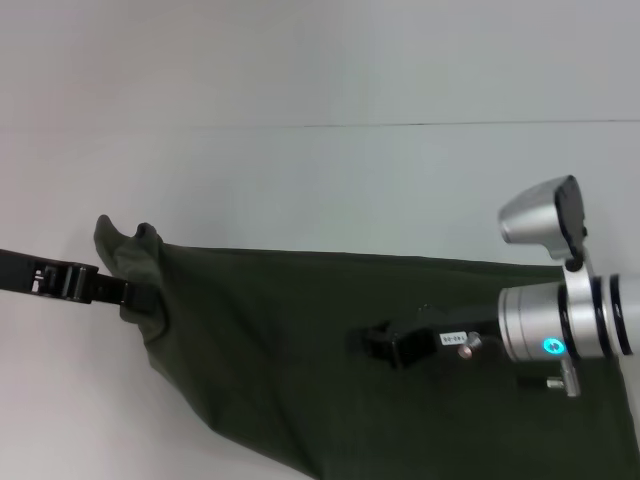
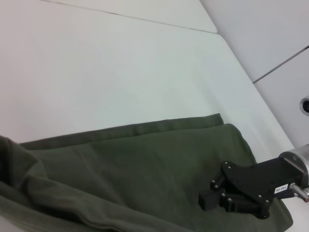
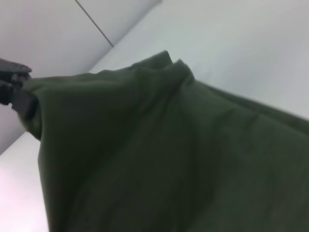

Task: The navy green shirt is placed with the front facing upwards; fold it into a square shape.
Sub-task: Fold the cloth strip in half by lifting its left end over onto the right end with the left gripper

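Currently your shirt (image 1: 330,370) lies on the white table (image 1: 300,170), spread from the left edge toward the right, no lettering showing. Your left gripper (image 1: 125,292) is raised at the shirt's left end, jaws pinching a bunched fold of fabric that peaks just above it. Your right gripper (image 1: 385,345) sits over the middle of the cloth, touching or just above it; the left wrist view shows its black fingers (image 2: 212,200) close together, but you cannot tell whether they pinch any fabric.
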`<action>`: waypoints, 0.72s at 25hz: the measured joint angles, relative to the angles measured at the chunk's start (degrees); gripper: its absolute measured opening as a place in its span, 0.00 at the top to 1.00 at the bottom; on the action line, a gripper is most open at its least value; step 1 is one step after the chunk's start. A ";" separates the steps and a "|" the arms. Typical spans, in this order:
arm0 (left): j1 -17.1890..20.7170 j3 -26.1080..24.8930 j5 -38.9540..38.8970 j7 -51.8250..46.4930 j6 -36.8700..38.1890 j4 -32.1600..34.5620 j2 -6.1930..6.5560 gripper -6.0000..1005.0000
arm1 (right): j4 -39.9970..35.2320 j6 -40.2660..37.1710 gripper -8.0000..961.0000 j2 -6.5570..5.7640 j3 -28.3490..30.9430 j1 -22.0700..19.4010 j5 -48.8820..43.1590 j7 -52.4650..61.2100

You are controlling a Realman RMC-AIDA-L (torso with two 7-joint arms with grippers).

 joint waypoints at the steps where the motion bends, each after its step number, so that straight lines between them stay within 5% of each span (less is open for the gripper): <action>1: 0.00 0.00 -0.05 0.08 0.00 -0.01 -0.03 0.96 | 0.00 0.04 0.99 -0.05 0.04 -0.68 0.62 -2.73; 18: 0.05 -0.02 -2.33 0.39 -0.60 -0.10 -0.15 0.96 | 5.24 -0.79 0.99 0.21 0.12 -3.42 7.02 -38.45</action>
